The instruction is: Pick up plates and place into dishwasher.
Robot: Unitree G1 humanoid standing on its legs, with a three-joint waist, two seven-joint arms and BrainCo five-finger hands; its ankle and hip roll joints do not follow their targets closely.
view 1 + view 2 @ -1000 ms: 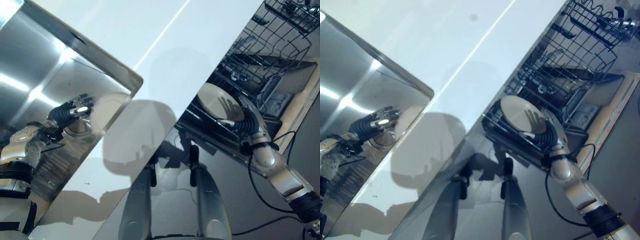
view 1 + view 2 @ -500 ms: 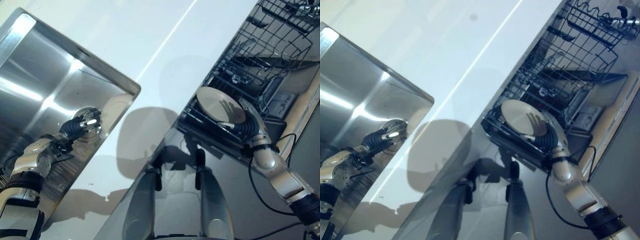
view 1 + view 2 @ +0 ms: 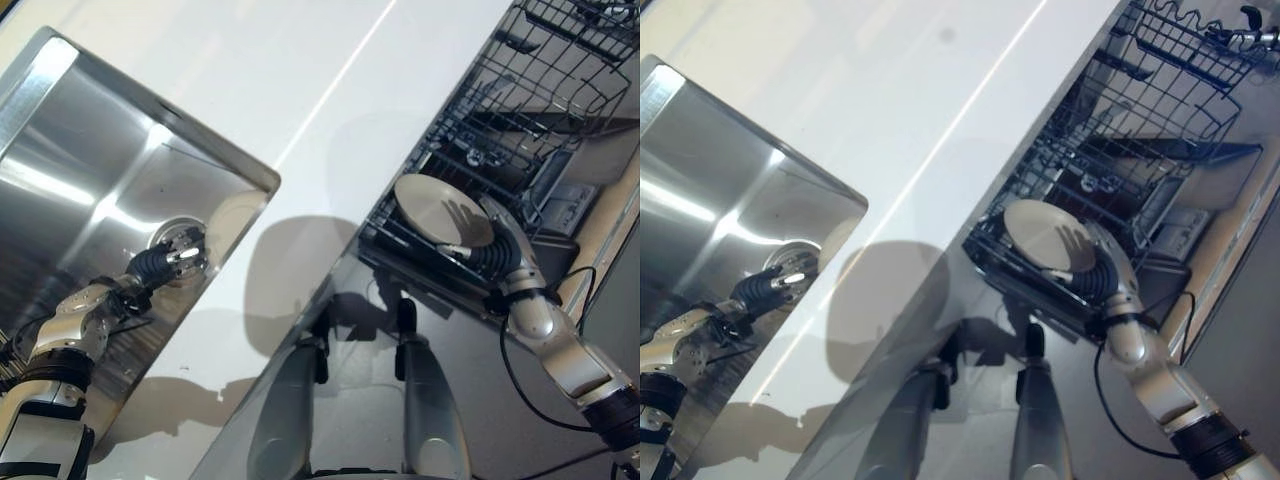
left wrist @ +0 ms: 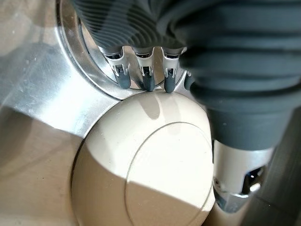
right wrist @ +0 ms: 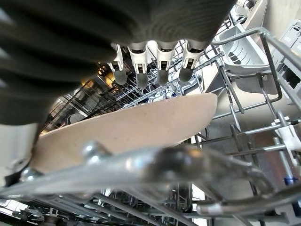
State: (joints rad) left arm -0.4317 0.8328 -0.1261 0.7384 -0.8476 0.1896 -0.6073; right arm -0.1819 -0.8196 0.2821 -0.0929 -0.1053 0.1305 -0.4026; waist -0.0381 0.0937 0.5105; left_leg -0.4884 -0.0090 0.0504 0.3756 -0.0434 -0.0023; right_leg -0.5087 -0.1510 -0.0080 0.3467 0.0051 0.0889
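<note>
A beige plate is flat over the near corner of the dishwasher's lower rack. My right hand is open around it, its fingers above the plate and its thumb below. A second beige plate lies in the steel sink, by the wall beside the drain. My left hand is open and low in the sink, its straight fingers touching that plate's rim at the drain ring.
A white countertop runs between the sink and the open dishwasher. An upper wire basket sits at the far right. The lower rack's upright tines stand close around the plate.
The camera has shifted. My left hand has moved slightly sideways in the sink, by the drain and the plate's rim. My right hand is still open around its plate over the rack.
</note>
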